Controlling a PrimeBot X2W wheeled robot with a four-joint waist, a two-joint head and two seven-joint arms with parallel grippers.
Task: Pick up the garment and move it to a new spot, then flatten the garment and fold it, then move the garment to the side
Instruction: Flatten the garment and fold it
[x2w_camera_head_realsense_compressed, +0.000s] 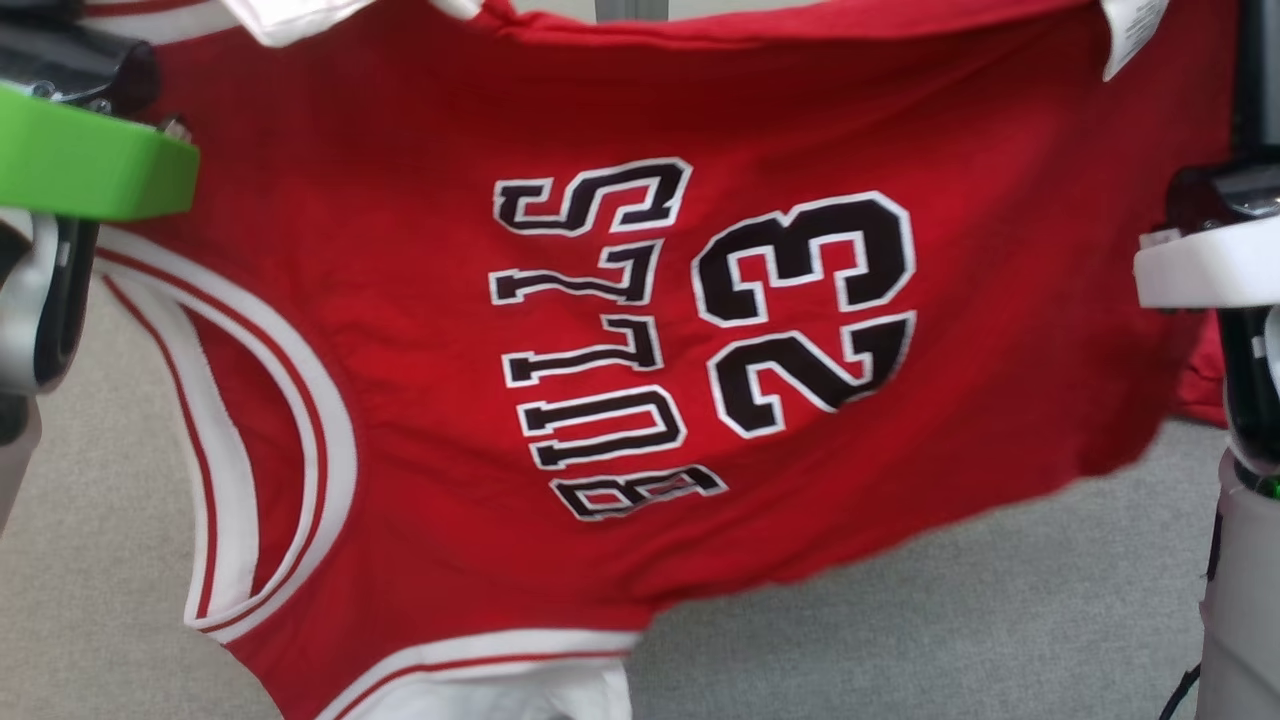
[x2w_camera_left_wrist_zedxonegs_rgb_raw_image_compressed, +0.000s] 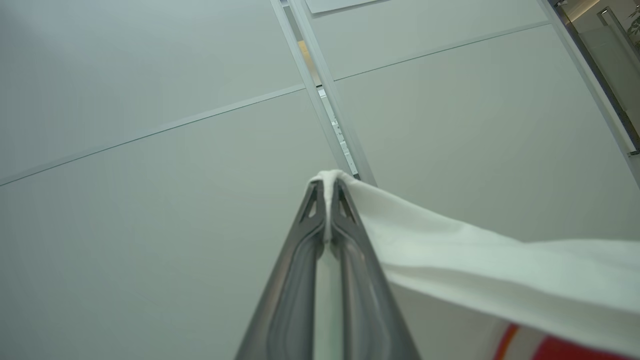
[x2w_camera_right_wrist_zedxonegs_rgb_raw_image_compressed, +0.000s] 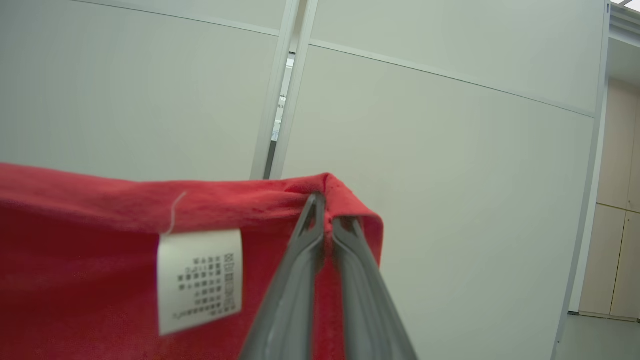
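The garment (x2w_camera_head_realsense_compressed: 420, 330), a red knit basketball jersey, hangs in the air, stretched sideways between the two arms above a grey, carpet-like floor (x2w_camera_head_realsense_compressed: 950, 620). Stitched black letters and a "23", edged in white, run turned on their side across its soft, slightly rippled cloth. A curved armhole (x2w_camera_head_realsense_compressed: 330, 430) carries ribbed white trim with thin red stripes.

The left fingers (x2w_camera_left_wrist_zedxonegs_rgb_raw_image_compressed: 300, 260), long, dark and tapering, are pressed together on a bunched white edge of the jersey. The right fingers (x2w_camera_right_wrist_zedxonegs_rgb_raw_image_compressed: 295, 270) pinch a folded red corner just beside a white printed care label (x2w_camera_right_wrist_zedxonegs_rgb_raw_image_compressed: 200, 280). Smooth pale wall panels (x2w_camera_left_wrist_zedxonegs_rgb_raw_image_compressed: 150, 200) with metal seams stand behind.
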